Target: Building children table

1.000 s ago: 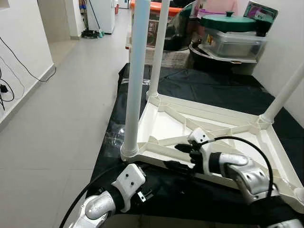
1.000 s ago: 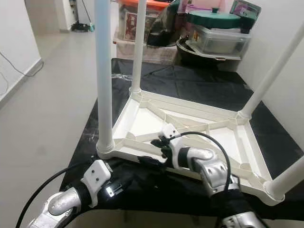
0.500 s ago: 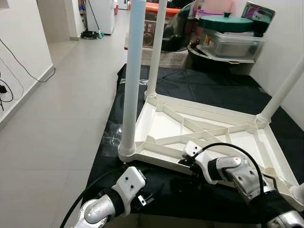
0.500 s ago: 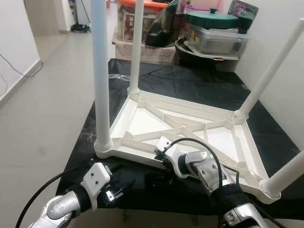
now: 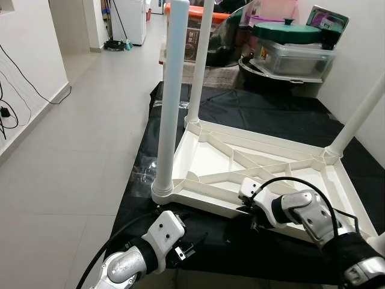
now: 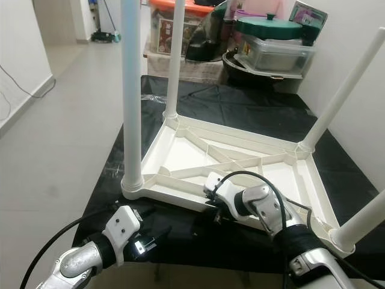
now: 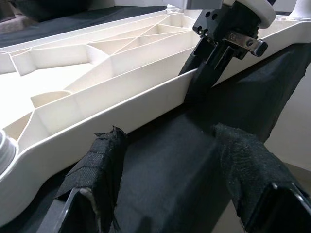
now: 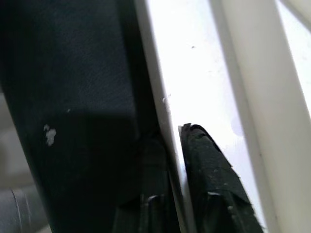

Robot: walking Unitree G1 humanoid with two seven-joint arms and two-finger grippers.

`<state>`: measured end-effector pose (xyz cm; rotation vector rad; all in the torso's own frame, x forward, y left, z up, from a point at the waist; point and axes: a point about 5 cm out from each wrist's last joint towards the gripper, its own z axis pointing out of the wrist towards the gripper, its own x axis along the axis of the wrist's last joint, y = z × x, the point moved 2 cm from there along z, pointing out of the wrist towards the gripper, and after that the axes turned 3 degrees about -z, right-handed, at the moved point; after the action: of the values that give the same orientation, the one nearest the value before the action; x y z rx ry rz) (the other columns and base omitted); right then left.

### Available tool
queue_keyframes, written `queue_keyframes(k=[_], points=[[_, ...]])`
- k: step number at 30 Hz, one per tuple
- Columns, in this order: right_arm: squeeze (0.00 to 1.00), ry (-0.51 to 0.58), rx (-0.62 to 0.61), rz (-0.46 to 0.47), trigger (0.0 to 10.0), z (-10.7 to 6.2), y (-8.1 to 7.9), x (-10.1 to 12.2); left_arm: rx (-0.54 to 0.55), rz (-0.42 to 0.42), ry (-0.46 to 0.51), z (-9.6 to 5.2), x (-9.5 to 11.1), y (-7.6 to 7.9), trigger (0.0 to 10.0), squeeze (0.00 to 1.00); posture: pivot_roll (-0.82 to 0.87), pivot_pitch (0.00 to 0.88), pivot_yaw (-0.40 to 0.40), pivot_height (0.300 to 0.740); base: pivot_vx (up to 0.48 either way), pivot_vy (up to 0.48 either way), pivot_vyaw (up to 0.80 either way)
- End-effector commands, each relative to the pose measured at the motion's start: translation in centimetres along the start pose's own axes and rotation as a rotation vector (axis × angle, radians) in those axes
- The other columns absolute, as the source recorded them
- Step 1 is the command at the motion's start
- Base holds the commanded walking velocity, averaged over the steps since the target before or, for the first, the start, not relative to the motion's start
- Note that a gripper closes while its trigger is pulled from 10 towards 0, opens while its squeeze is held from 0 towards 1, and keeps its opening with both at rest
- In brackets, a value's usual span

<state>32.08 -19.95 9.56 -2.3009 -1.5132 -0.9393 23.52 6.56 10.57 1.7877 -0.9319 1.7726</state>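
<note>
Lower and nearer than a second ago, the right tool [image 6: 218, 212] has dropped from inside the tray to its near rim, fingers nearly shut and pinching that white wall, one finger on each side. Nearest the camera, the left tool [image 7: 165, 184] hovers just off the same rim, its two padded fingers [image 7: 99, 167] spread wide and holding nothing. Beyond them, the upturned children's table [image 5: 216, 159] lies on a black sheet [image 5: 271, 114] over a raised table top, four white legs [image 5: 170, 102] pointing up. Farther back stand storage bins [image 5: 295, 51].
</note>
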Motion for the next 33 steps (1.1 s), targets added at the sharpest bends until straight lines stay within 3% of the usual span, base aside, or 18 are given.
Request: queue_keyframes(k=[1, 5, 8, 15, 19, 21, 22, 23, 25, 28, 29, 33], points=[[0.0, -0.114, -0.077, 0.034, 0.0, -1.3, 1.2, -2.5, -0.005, 0.006, -0.014, 0.1, -0.4, 0.2, 10.0, 0.0, 0.15, 0.0, -0.137, 0.74, 0.0, 0.0, 0.0], [0.0, -0.199, -0.136, 0.057, 0.0, -2.9, 2.5, -4.6, -0.005, 0.01, -0.012, 0.3, -0.4, 0.2, 10.0, 0.0, 0.15, 0.0, -0.139, 0.74, 0.0, 0.0, 0.0], [0.0, -0.28, -0.275, 0.122, 0.0, -5.2, 4.7, -6.6, -0.007, 0.011, -0.01, 0.4, -0.4, 0.3, 10.0, 0.0, 0.15, 0.0, -0.139, 0.74, 0.0, 0.0, 0.0], [0.0, -0.363, -0.388, 0.169, 0.0, -7.8, 6.3, -8.6, -0.005, 0.015, -0.009, 0.5, -0.4, 0.3, 10.0, 0.0, 0.15, 0.0, -0.146, 0.74, 0.0, 0.0, 0.0], [0.0, -0.388, -0.321, 0.146, 0.0, -8.4, 5.7, -9.7, 0.0, 0.018, -0.009, 0.5, -0.3, 0.3, 10.0, 0.0, 0.15, 0.0, -0.149, 0.74, 0.0, 0.0, 0.0], [0.0, -0.389, -0.203, 0.106, 0.0, -8.2, 4.4, -10.2, 0.005, 0.018, -0.009, 0.5, -0.3, 0.3, 10.0, 0.0, 0.15, 0.0, -0.149, 0.74, 0.0, 0.0, 0.0], [0.0, -0.389, -0.203, 0.106, 0.0, -8.2, 4.4, -10.2, 0.005, 0.018, -0.009, 0.5, -0.3, 0.3, 10.0, 0.0, 0.15, 0.0, -0.149, 0.74, 0.0, 0.0, 0.0], [0.0, -0.38, -0.069, 0.021, 0.0, -7.6, 2.9, -10.4, 0.007, 0.018, -0.01, 0.5, -0.3, 0.2, 10.0, 0.0, 0.15, 0.0, -0.147, 0.74, 0.0, 0.0, 0.0], [0.0, -0.335, 0.004, -0.034, 0.0, -6.9, 2.0, -10.1, 0.007, 0.019, -0.01, 0.5, -0.3, 0.2, 10.0, 0.0, 0.15, 0.0, -0.147, 0.74, 0.0, 0.0, 0.0], [0.0, -0.267, 0.033, -0.091, 0.0, -6.1, 1.5, -9.2, 0.006, 0.018, -0.013, 0.5, -0.4, 0.1, 10.0, 0.0, 0.15, 0.0, -0.141, 0.74, 0.0, 0.0, 0.0], [0.0, -0.235, 0.052, -0.175, 0.0, -5.4, 1.3, -8.2, 0.006, 0.019, -0.015, 0.5, -0.4, 0.1, 10.0, 0.0, 0.14, 0.0, -0.139, 0.74, 0.0, 0.0, 0.0], [0.0, -0.23, 0.067, -0.216, 0.0, -5.1, 1.2, -7.8, 0.005, 0.019, -0.015, 0.5, -0.4, 0.1, 10.0, 0.0, 0.14, 0.0, -0.137, 0.74, 0.0, 0.0, 0.0]])
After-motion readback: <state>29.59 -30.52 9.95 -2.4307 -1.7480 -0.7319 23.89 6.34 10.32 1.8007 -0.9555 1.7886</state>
